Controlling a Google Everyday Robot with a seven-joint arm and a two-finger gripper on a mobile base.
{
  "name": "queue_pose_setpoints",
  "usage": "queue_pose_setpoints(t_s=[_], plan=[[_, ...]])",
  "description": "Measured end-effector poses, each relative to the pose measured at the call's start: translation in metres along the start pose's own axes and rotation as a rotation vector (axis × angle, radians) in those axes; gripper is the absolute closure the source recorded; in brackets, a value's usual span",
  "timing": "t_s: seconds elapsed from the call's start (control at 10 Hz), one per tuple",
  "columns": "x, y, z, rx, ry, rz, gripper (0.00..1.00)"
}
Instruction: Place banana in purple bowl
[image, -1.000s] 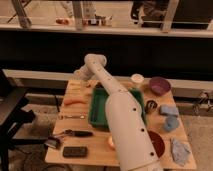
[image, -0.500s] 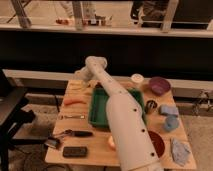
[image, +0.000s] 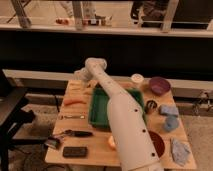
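Hovering over the table's (image: 100, 156) far-left corner, the gripper (image: 80, 76) hides the banana

tool (image: 80, 76) over table's (image: 95, 154) far-left, purple bowl (image: 159, 85) far-right

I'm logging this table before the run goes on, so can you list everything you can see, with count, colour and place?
purple bowl: one, dark purple, far right corner of the table.
red bowl: one, red-orange, near right, partly behind the arm.
green tray: one, green, middle of the table.
white cup: one, white, far edge, left of the purple bowl.
carrot-like piece: one, orange, left of the tray.
blue blocks: two, pale blue, right side.
cloth: one, grey-blue, near right corner.
black case: one, black, near left edge.
dark-handled tool: one, left side.
banana: not clearly made out.
arm: one, white, across the table.
gripper: at the far left, jaws hidden.
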Motion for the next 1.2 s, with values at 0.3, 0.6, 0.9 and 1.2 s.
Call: queue_pose_setpoints(t_s=[0.3,0.6,0.9,1.2], plan=[[0.001,-0.005,0.005,0.000,-0.006,0.008,0.20],[0.005,-0.005,0.012,-0.019,-0.007,0.029,0.20],[0.011,-0.002,0.017,-0.046,-0.010,0.055,0.20],[0.013,0.002,0.021,-0.066,-0.017,0.067,0.20]])
